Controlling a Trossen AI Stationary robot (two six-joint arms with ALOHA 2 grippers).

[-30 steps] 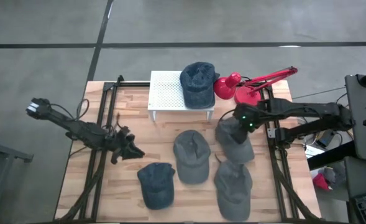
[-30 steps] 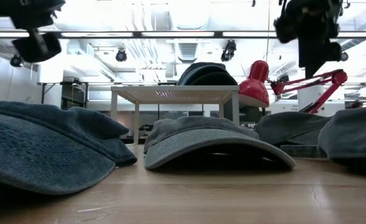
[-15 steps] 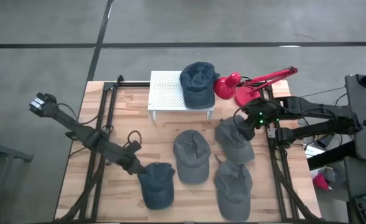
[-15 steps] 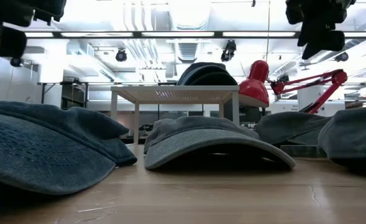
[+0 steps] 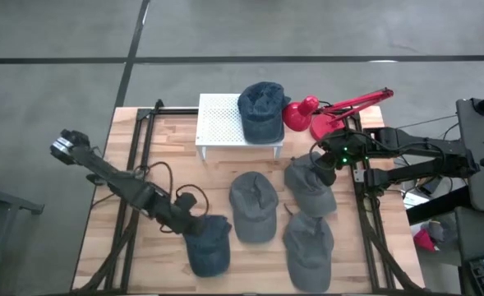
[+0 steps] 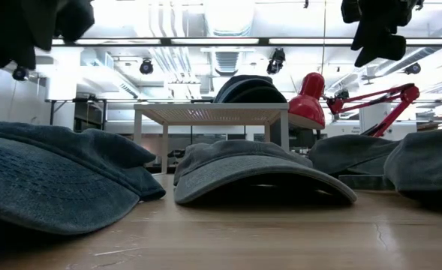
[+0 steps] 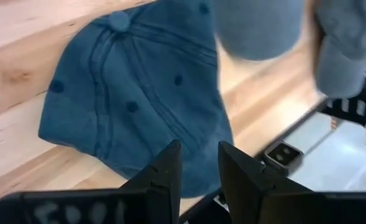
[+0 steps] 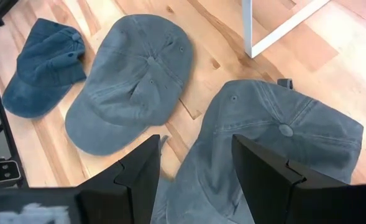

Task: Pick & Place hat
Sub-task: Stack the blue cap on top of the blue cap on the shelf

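Observation:
A dark blue cap (image 5: pixel 207 244) lies crown up near the table's near left; it fills the left wrist view (image 7: pixel 133 93) and the low view's left (image 6: pixel 48 180). My left gripper (image 5: pixel 194 224) (image 7: pixel 200 167) hangs open just above its left edge, apart from it. Three grey caps rest flat: centre (image 5: pixel 252 205), right (image 5: pixel 310 185), near right (image 5: pixel 307 242). Another blue cap (image 5: pixel 262 108) sits on the white stand (image 5: pixel 221 119). My right gripper (image 5: pixel 318 158) (image 8: pixel 195 171) is open, raised over the right grey cap (image 8: pixel 269 143).
A red desk lamp (image 5: pixel 320 115) stands at the far right, beside the stand. Black frame rails run along the table's left (image 5: pixel 135 164) and right (image 5: pixel 361 189) sides. Bare wood shows between the stand and the caps and at the table's near left.
My left gripper has swung from mid-left toward the table's right and near edge, ending over the dark blue cap's left edge. My right gripper has risen a little above the right grey cap. No cap has moved.

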